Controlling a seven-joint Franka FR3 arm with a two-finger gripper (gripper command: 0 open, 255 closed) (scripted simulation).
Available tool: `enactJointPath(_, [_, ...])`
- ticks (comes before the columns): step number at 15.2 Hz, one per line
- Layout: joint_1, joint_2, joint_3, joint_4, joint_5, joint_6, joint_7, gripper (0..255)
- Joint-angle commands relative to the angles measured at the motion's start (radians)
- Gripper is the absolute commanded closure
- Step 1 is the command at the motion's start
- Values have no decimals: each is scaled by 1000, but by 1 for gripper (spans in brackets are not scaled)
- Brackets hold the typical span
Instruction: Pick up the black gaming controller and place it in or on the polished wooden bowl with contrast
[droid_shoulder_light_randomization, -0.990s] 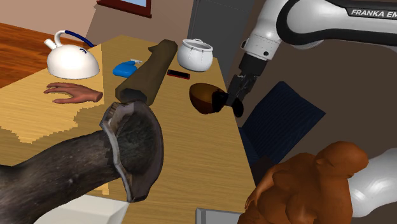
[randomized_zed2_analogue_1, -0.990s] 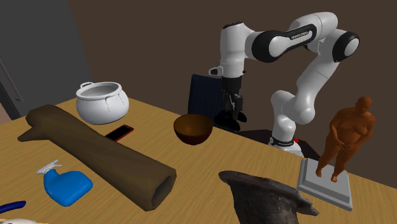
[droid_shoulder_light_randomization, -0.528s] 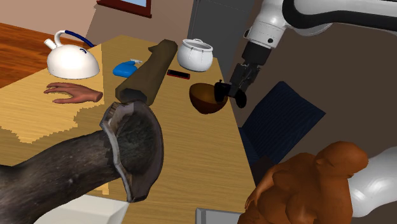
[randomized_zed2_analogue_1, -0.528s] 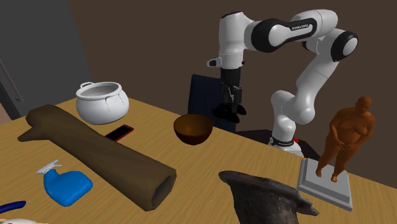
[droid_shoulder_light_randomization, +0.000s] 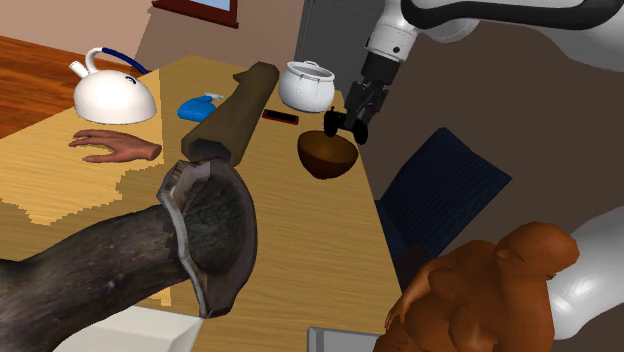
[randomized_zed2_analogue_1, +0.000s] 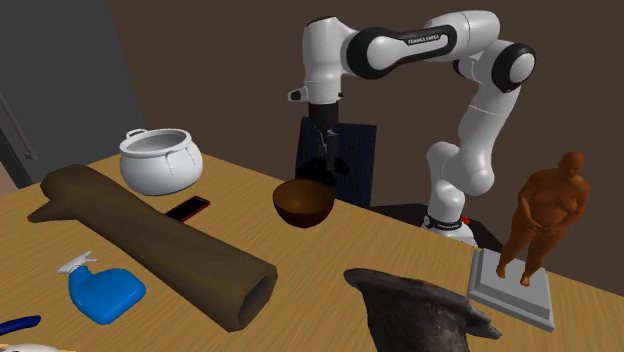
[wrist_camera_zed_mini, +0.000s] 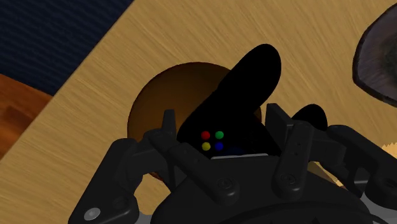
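Above the bowl (wrist_camera_zed_mini: 156, 105), controller (wrist_camera_zed_mini: 251, 76) in the pincer (wrist_camera_zed_mini: 222, 127)

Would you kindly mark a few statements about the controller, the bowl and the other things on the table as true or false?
1. The end effector is shut on the black controller. True.
2. The controller lies released inside the brown bowl. False: it is held over the bowl.
3. The white pot stands upright near one end of the log. True.
4. The blue spray bottle sits inside the pot. False: it lies on the table beside the log.
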Motion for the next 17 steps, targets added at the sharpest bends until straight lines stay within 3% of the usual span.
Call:
enactJointPath(1, [-11, 71, -16, 68, -6, 0, -26, 255])
enactJointPath(3, [-22, 153, -32, 157, -10, -11, -51, 255])
enactJointPath(17, [-21, 154, -30, -16, -5, 162, -72, 255])
